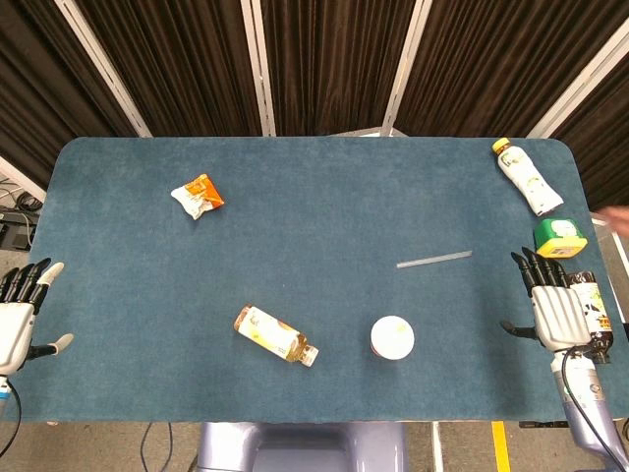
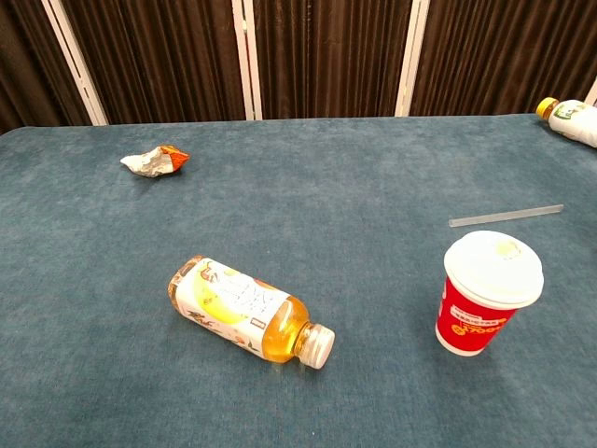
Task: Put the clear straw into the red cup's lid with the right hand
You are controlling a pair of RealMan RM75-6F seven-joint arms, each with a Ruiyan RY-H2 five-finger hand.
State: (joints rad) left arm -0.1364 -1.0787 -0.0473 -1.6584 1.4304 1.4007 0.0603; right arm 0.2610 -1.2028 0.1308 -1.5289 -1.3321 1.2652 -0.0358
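Observation:
The red cup (image 2: 476,317) stands upright near the table's front, right of centre, with a white lid (image 1: 392,336) on it. The clear straw (image 1: 434,260) lies flat on the blue cloth behind and to the right of the cup, also seen as the straw (image 2: 506,217) in the chest view. My right hand (image 1: 556,305) hovers at the table's right edge, fingers spread, holding nothing, well to the right of the straw. My left hand (image 1: 18,307) hovers at the left edge, fingers apart and empty. Neither hand shows in the chest view.
A juice bottle (image 1: 276,335) lies on its side left of the cup. A crumpled snack wrapper (image 1: 198,196) sits at the back left. At the right edge lie a white bottle (image 1: 527,175), a green box (image 1: 559,237) and a dark bottle (image 1: 593,307) beside my right hand.

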